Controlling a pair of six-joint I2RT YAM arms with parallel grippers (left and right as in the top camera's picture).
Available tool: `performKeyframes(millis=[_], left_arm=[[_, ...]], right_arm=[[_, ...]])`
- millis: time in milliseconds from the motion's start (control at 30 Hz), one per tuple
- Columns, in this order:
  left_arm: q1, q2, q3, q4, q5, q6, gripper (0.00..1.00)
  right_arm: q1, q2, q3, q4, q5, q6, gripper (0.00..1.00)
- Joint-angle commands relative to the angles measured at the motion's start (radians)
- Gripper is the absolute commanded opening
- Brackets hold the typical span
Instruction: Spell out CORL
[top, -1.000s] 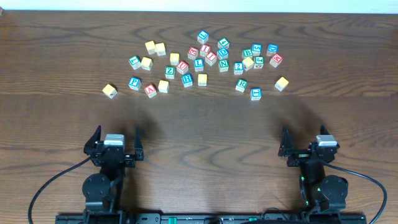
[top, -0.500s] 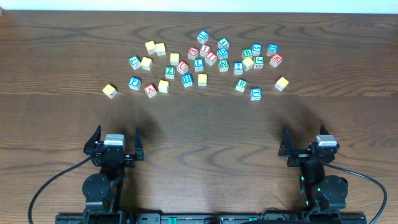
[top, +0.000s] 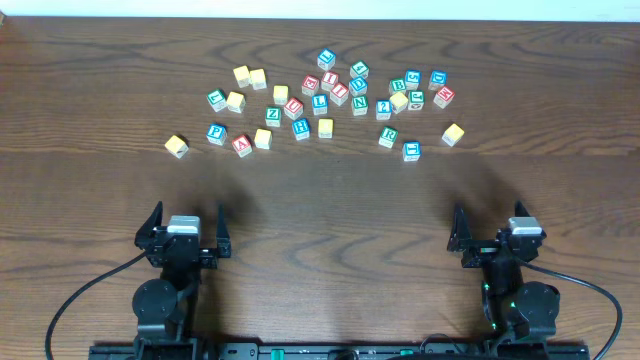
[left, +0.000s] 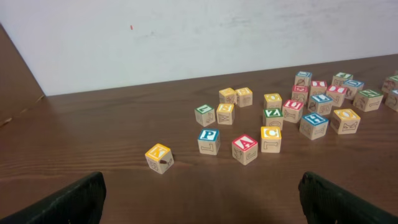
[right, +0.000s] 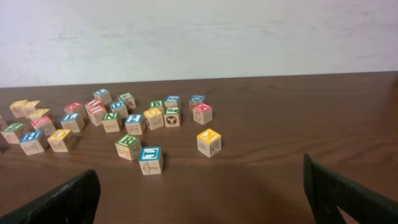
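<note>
Left pincer (top: 188, 214) and right pincer (top: 489, 215) both gape wide, holding and touching nothing, above the worktop (top: 330, 225). Well ahead of them: yellow C (top: 263, 138) nearer the left pincer, blue L (top: 320, 102) farther off between both, green R (top: 388, 137) nearer the right. O cannot be made out.

You're looking at pale, smooth wooden alphabet cubes (top: 320, 102) with painted coloured faces, on a dark wood-grain table (top: 320, 220) with a soft sheen. The white wall (left: 186, 37) is matt.

Black left arm (top: 160, 295) and right arm (top: 522, 300); carry 2 pale grey wrist blocks (top: 183, 226), tapered dark fingers (left: 62, 202), thin looping cables (top: 78, 295).
</note>
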Motion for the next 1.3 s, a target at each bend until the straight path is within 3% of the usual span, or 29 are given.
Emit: performKeyframes(millis=[0, 300, 467, 700, 1167, 1267], left_arm=[[0.005, -0.002, -0.027, 0.000, -0.008, -0.005, 0.97], [0.005, 0.059, 0.073, 0.004, -0.009, -0.009, 0.97], [0.005, 0.244, 0.223, 0.003, -0.008, -0.009, 0.98], [0.005, 0.563, 0.531, -0.076, 0.060, -0.008, 0.97], [0.005, 1.211, 1.265, -0.597, 0.239, 0.002, 0.98], [0.005, 1.409, 1.477, -0.781, 0.238, 0.002, 0.98]], right_arm=[[0.012, 0.000, -0.003, 0.029, -0.001, -0.008, 0.99], [0.010, 0.005, 0.018, 0.111, 0.004, -0.008, 0.99], [0.010, 0.079, 0.114, 0.108, 0.004, -0.009, 0.99], [0.010, 0.323, 0.368, 0.013, 0.004, -0.009, 0.99], [0.010, 0.953, 1.054, -0.508, -0.017, -0.010, 0.99], [0.010, 1.117, 1.205, -0.628, -0.046, -0.010, 0.99]])
